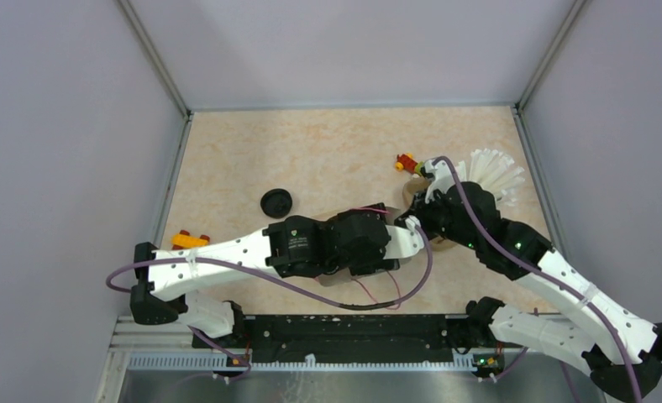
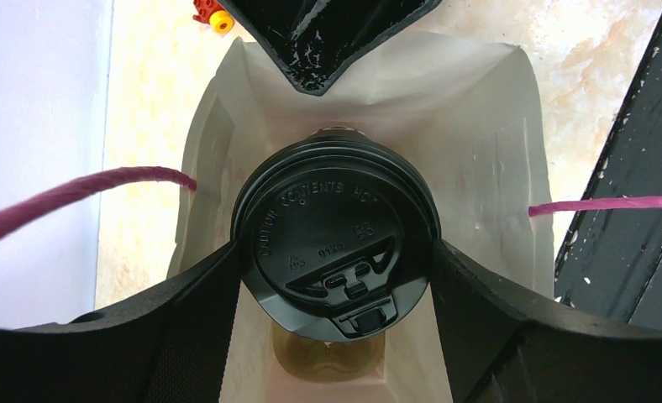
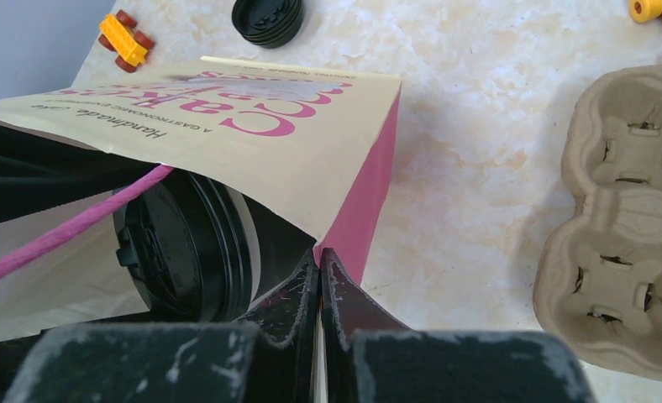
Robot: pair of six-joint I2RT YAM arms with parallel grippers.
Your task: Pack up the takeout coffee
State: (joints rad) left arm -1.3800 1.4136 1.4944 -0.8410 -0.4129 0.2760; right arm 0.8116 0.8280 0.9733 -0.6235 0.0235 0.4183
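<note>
Here, right of centre on the worktop | left jaws clamp the lidded cup, base-first inside the mouth of the paper bag, lid facing back up the arm | right jaws pinched shut on its rim.

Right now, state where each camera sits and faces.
Top external: above, behind the bases, looking down on the table; both arms show.
Left wrist: looks into the paper bag at the coffee cup in the left claw.
Right wrist: looks along the shut right claw pinching the bag's rim.
Shared: both wrists see cup, bag.
</note>
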